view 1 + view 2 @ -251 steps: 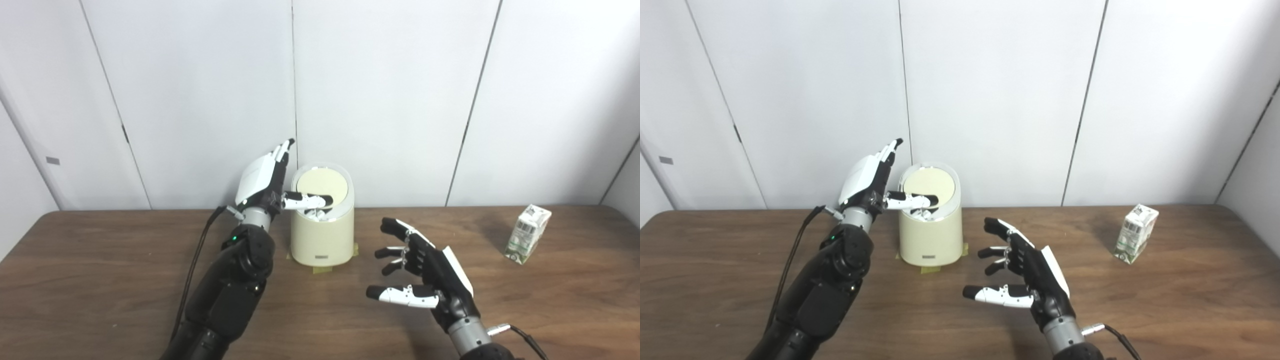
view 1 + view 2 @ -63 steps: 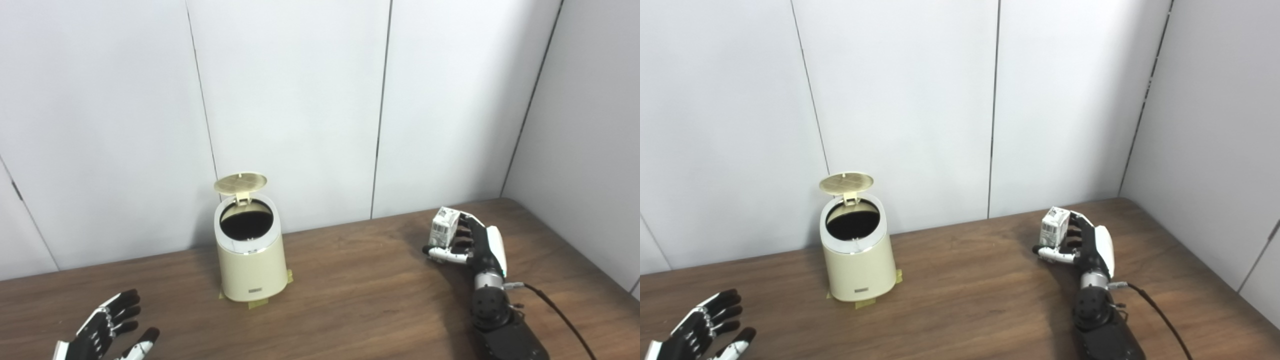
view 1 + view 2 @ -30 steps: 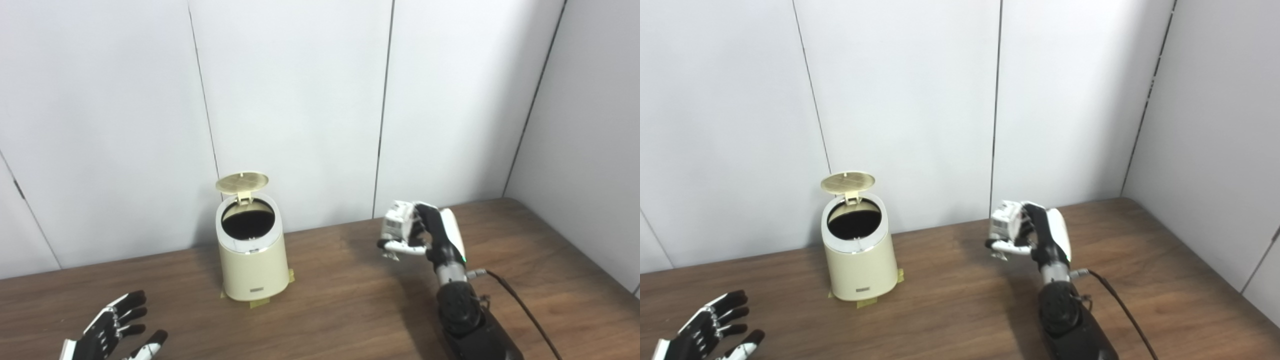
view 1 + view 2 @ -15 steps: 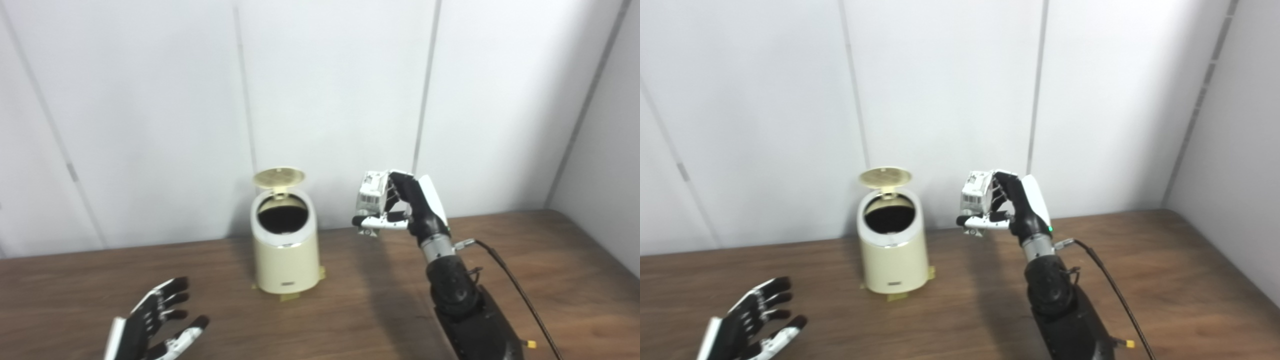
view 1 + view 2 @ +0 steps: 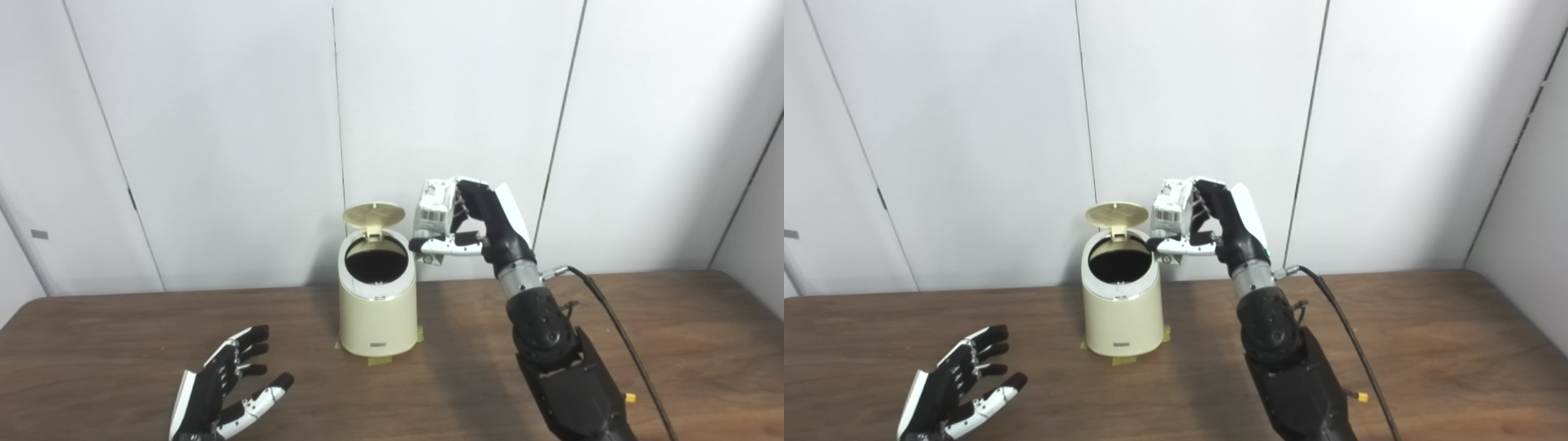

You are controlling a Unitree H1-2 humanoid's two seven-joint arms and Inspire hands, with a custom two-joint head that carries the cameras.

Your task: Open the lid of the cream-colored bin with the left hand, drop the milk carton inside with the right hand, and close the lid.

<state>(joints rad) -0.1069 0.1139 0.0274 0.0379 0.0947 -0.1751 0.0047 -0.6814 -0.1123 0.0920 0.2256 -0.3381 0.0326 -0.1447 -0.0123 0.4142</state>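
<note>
On the brown wooden table (image 5: pixel 674 343) stands the cream-colored round plastic bin (image 5: pixel 377 312), its round cream flip lid (image 5: pixel 373 215) tipped up at the back, dark interior open (contents not visible). Right hand (image 5: pixel 484 223) is raised beside the bin's upper right, fingers clamped on the small white printed milk carton (image 5: pixel 433 211), held upright in the air near the rim. Left hand (image 5: pixel 223 392) sits low near the table's front, fingers spread, holding nothing.

Black arms, white-shelled hands (image 5: pixel 490 220), black-tipped fingers (image 5: pixel 245 340), black cable (image 5: pixel 618 337).
</note>
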